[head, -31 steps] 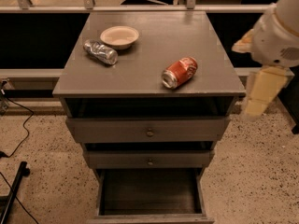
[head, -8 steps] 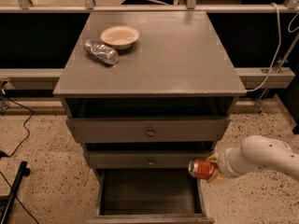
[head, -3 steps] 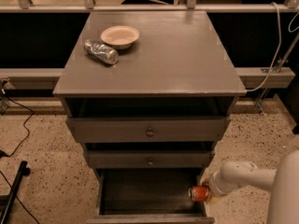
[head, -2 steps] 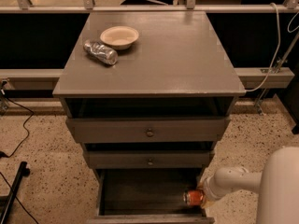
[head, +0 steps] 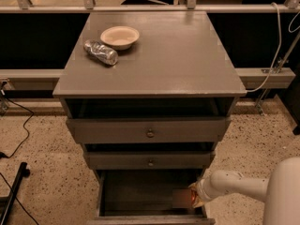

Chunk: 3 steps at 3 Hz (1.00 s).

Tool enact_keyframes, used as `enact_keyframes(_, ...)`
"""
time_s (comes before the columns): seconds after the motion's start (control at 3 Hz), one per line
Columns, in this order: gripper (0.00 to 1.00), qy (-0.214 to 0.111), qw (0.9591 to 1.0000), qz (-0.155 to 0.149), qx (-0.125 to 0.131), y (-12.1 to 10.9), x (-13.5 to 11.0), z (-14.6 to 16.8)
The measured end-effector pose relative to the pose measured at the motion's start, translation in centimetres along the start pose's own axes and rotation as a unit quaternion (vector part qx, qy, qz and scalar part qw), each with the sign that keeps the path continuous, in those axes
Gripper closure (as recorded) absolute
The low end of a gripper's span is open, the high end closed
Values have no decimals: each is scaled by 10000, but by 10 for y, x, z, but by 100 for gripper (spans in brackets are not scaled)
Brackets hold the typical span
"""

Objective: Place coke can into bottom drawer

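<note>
The bottom drawer (head: 107, 197) of the grey-brown cabinet is pulled open, with a dark inside. My gripper (head: 195, 197) reaches in from the right, over the drawer's right wall, low inside its right end. It is shut on the coke can (head: 183, 198), which shows as a dim reddish shape in the drawer's shadow, down near the drawer floor. My white arm (head: 234, 185) stretches off to the lower right.
On the cabinet top (head: 178, 55) lie a crushed silver can (head: 100, 52) and a small beige bowl (head: 120, 36) at the back left. Two knobbed drawers (head: 150, 131) sit above, slightly open. Cables (head: 18, 125) lie on the floor at left.
My gripper has carried the coke can from the cabinet top down the right side and lowered it deeper into the open bottom drawer. The silver can and the bowl have not moved.
</note>
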<state>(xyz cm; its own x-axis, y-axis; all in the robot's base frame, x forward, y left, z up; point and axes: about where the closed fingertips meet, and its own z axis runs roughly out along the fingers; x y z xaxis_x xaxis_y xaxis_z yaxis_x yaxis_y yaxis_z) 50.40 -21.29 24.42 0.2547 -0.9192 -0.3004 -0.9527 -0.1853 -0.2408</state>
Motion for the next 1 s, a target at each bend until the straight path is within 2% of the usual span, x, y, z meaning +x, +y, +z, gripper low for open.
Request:
enact_keyframes(0.33,100,-454,9989,54,77,-6,-14,12)
enact_keyframes(0.67,100,-675,9975,181,-71,-10,-18,33)
enact_keyframes(1.0,97,-852,9955,408,-70,-22,-16,68)
